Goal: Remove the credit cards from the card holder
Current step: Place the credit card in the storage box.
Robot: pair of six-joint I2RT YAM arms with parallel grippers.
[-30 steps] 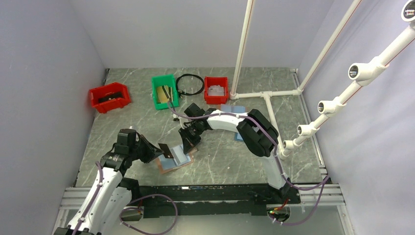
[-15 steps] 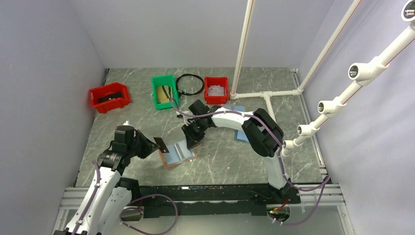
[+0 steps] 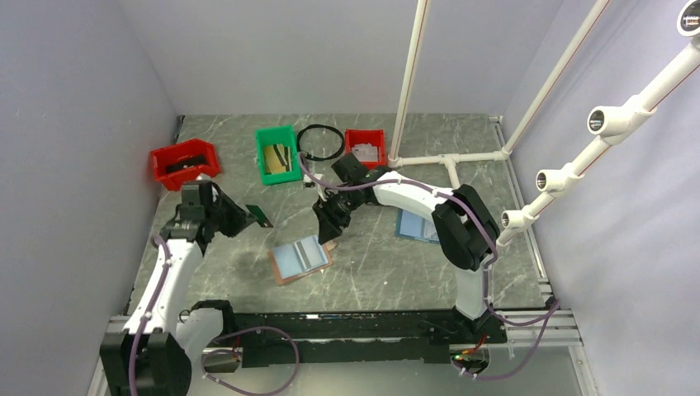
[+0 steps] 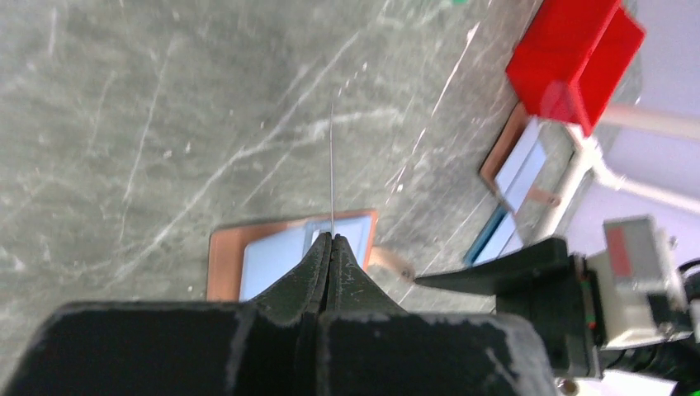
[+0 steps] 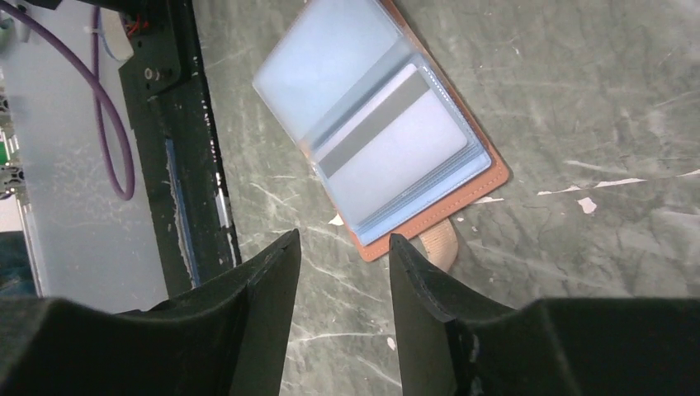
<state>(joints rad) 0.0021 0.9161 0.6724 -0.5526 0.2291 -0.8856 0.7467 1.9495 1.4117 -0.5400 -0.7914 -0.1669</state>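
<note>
**A:** Where is the holder (image 3: 297, 260) lying for us?

**B:** We are seeing it lying open on the table (image 3: 380, 272), pale pages up. Its long axis is running left to right, with the right end a little farther. A pocketed card (image 5: 396, 144) with a grey stripe is showing in its right page.

**A:** And what are our grippers doing?

**B:** Our right gripper (image 3: 328, 228) is hovering with jaws apart, just beyond the holder's far right corner, so the holder is lying near-left of those jaws. Our left gripper (image 3: 245, 218) is pinching a held card (image 3: 261, 216) by its edge, jaws clamped, well apart to the left.

**A:** Which arm is closer?

**B:** We are judging the right arm nearer to the pocketed card.
</note>
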